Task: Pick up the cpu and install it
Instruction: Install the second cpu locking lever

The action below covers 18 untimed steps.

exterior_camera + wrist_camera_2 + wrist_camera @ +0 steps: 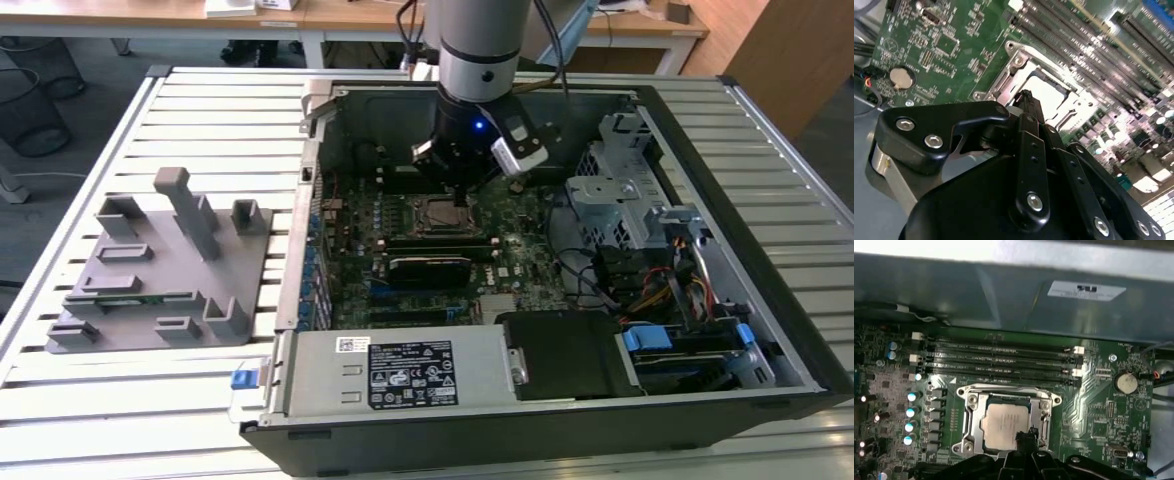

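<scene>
The cpu [1003,424], a flat square chip with a silvery top, lies inside the metal socket frame [970,412] on the green motherboard [1094,410]. My gripper [1026,436] hovers just above one edge of the chip, its black fingers drawn together to a narrow tip with nothing between them. In the second wrist view the gripper [1026,97] tip points at the pale cpu [1050,95] in the socket. In the exterior view the gripper [461,182] hangs inside the open computer case, right over the cpu [443,212] socket.
A grey fixture plate [160,265] with upright blocks lies at the exterior view's left, outside the case. Memory slots [1004,360] run beside the socket, a coin battery [1127,382] sits nearby. The power supply [400,372] and drive cage [614,190] border the board.
</scene>
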Each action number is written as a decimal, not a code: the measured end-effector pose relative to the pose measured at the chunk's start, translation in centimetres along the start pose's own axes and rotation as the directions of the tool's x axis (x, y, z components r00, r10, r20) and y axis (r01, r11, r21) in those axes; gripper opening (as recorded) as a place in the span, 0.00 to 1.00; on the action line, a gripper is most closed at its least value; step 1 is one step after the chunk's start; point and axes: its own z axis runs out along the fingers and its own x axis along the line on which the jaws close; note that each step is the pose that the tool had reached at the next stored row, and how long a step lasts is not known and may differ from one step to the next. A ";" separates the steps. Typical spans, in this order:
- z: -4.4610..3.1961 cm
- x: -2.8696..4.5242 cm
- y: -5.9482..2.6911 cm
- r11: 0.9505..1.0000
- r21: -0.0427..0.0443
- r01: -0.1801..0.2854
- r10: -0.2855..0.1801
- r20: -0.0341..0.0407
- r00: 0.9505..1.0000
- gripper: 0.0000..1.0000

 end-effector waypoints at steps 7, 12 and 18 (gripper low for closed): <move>-0.37 0.04 -0.53 1.000 0.000 0.000 0.000 0.000 1.000 0.11; -0.67 0.22 -0.95 1.000 0.000 0.000 0.000 0.000 1.000 0.11; -0.69 0.51 -2.52 1.000 -0.011 0.000 0.000 0.001 1.000 0.11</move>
